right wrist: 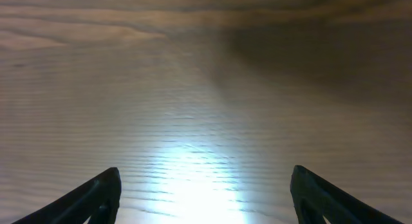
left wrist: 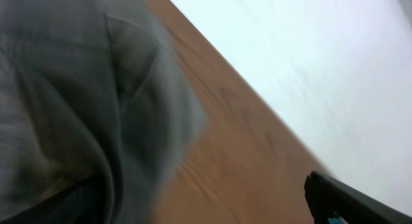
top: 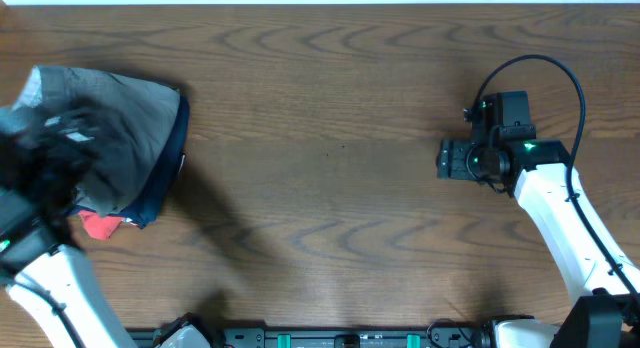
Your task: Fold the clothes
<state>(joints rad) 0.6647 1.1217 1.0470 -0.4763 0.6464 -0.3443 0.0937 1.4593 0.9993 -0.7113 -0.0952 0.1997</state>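
Note:
The grey shorts (top: 125,123) lie bunched and folded at the table's far left, on top of a navy-blue garment (top: 165,173). In the left wrist view the grey cloth (left wrist: 77,102) fills the left side, blurred. My left gripper (top: 55,143) is blurred over the left part of the shorts. Its jaws (left wrist: 212,198) look spread: one dark finger shows at the lower right, bare table in the gap, the other side against the cloth. My right gripper (top: 448,159) is open and empty over bare wood at the right, fingers wide apart (right wrist: 205,192).
A small red cloth (top: 98,224) pokes out below the pile at the left. The wooden table (top: 330,188) stretches between the arms. Its far edge runs along the top, meeting a white surface (left wrist: 309,69).

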